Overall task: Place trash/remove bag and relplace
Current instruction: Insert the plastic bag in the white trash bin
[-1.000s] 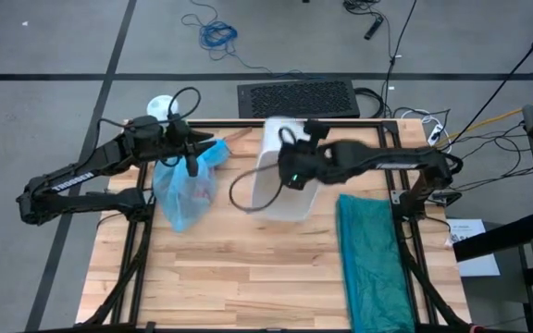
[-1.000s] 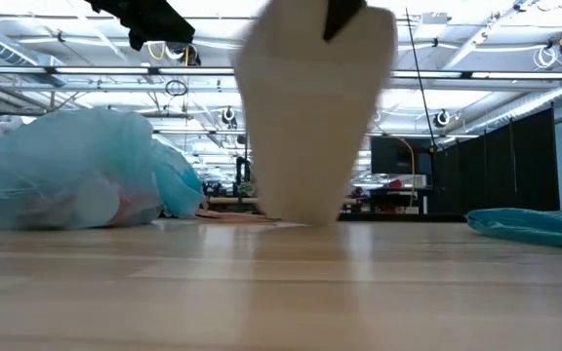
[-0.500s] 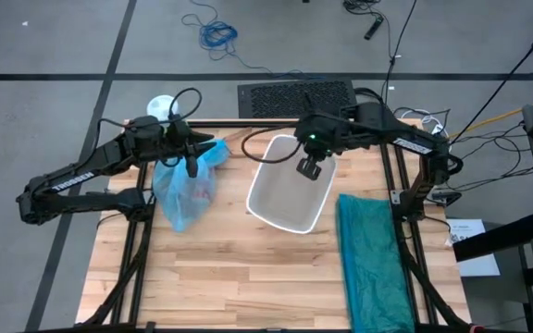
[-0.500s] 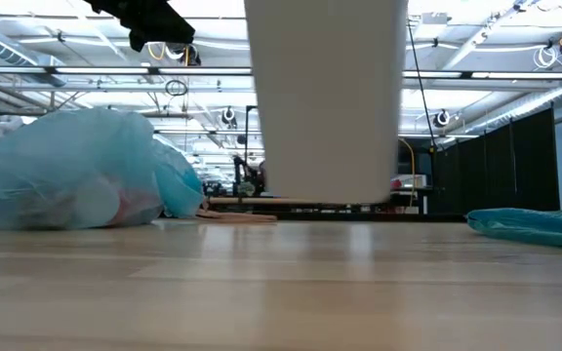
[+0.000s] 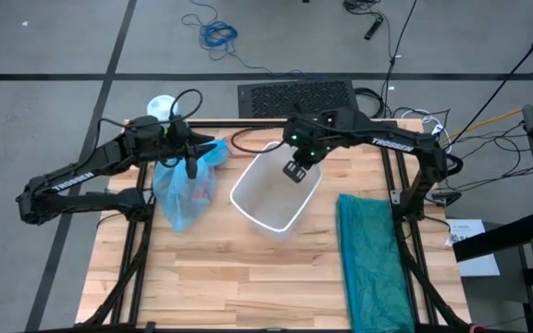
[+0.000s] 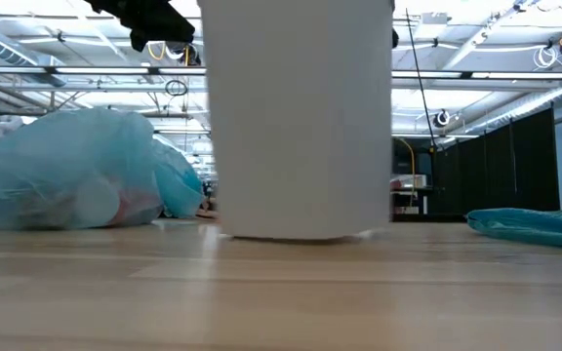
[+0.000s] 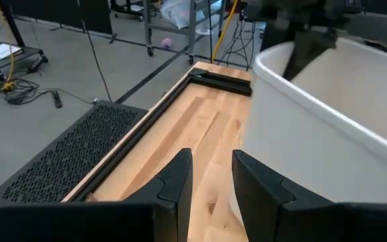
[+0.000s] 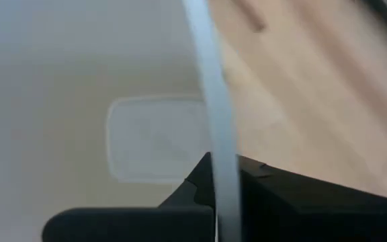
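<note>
The light-blue bag (image 5: pixel 181 194) (image 6: pixel 76 171) lies bulging on the table's far left, with trash showing reddish and pale through its plastic. My left gripper (image 5: pixel 191 165) (image 7: pixel 211 178) hangs above the bag's far end, a little open, with bare wood showing between its fingers. The white wastebasket (image 5: pixel 271 199) (image 6: pixel 301 117) stands upright, mouth up, at the table's middle. My right gripper (image 5: pixel 294 171) is shut on its rim. My right gripper (image 8: pixel 217 181) pinches the wastebasket's rim (image 8: pixel 215 128) on its far right side, one finger inside the basket and one outside. The fingers come from above, slanting down. The basket stands upright; its bottom (image 6: pixel 301 234) touches the table.
A darker teal-green bag (image 5: pixel 373 259) (image 6: pixel 535 226) lies flat along the table's right side. A black perforated panel (image 5: pixel 297 97) and a white disc (image 5: pixel 160 106) sit beyond the far edge. Bare wood lies toward the near edge.
My right gripper has rolled its wrist, still shut on the rim. The wastebasket has turned from tilted on its side to upright with its mouth up, and has come left and nearer the table's middle.
</note>
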You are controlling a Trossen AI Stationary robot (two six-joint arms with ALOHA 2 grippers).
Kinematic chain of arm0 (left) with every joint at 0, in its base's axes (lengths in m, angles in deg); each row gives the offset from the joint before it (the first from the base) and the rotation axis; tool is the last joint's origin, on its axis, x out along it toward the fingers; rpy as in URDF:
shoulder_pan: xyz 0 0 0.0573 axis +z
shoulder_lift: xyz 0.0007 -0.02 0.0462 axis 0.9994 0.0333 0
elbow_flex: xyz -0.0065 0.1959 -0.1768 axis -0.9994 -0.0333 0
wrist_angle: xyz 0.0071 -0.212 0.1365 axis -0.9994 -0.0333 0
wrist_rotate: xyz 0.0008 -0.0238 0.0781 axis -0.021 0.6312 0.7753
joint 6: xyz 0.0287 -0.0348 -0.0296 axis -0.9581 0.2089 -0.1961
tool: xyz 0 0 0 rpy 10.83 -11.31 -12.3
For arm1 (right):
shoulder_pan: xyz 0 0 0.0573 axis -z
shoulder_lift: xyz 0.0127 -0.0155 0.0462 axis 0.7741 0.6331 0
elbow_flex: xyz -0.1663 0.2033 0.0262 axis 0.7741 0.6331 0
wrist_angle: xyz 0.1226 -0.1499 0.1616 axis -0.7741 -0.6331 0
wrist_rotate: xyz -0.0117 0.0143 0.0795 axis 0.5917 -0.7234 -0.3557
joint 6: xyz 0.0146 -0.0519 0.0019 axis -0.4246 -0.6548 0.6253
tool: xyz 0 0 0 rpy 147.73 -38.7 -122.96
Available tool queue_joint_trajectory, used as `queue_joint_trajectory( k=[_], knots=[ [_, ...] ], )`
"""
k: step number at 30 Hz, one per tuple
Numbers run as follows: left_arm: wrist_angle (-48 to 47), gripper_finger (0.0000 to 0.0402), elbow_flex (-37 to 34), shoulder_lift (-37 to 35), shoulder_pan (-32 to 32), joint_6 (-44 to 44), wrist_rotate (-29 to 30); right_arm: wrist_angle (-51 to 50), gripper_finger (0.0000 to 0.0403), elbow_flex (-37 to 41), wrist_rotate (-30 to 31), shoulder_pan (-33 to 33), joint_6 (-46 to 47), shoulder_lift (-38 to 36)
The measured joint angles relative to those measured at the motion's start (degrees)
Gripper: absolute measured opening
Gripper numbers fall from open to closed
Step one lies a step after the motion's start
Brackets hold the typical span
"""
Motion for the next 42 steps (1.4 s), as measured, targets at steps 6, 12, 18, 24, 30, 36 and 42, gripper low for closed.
queue_joint_trajectory(
  k=[6,12,18,24,30,36,42],
  knots=[
    [-0.15,0.0102,0.00,0.65,0.02,-0.02,-0.07,1.37,0.0000,1.53,-3.75,0.90,9.44,0.03],
    [-0.13,0.0102,0.00,0.95,0.02,-0.39,-0.07,0.74,0.0001,1.65,-3.61,0.81,8.97,0.03],
    [-0.13,0.0102,0.00,1.93,0.00,-0.37,-0.07,1.18,0.0032,1.65,-0.55,0.42,4.96,-0.04],
    [-0.15,0.0102,0.00,3.07,0.02,-0.07,-0.85,1.38,0.0110,1.63,-0.54,0.41,3.60,-0.08],
    [-0.12,0.0102,0.00,3.68,0.02,-0.07,-1.64,1.16,0.0181,-2.39,-1.78,0.42,-0.42,-0.08],
    [0.53,0.0102,0.00,3.56,0.02,-0.29,-1.64,-1.81,0.0215,-14.41,-1.76,1.04,-6.95,-0.11],
    [0.55,0.0102,0.00,3.53,0.02,-0.42,-1.64,-13.32,0.0179,-24.42,3.62,0.49,-13.22,-0.67]
  ],
)
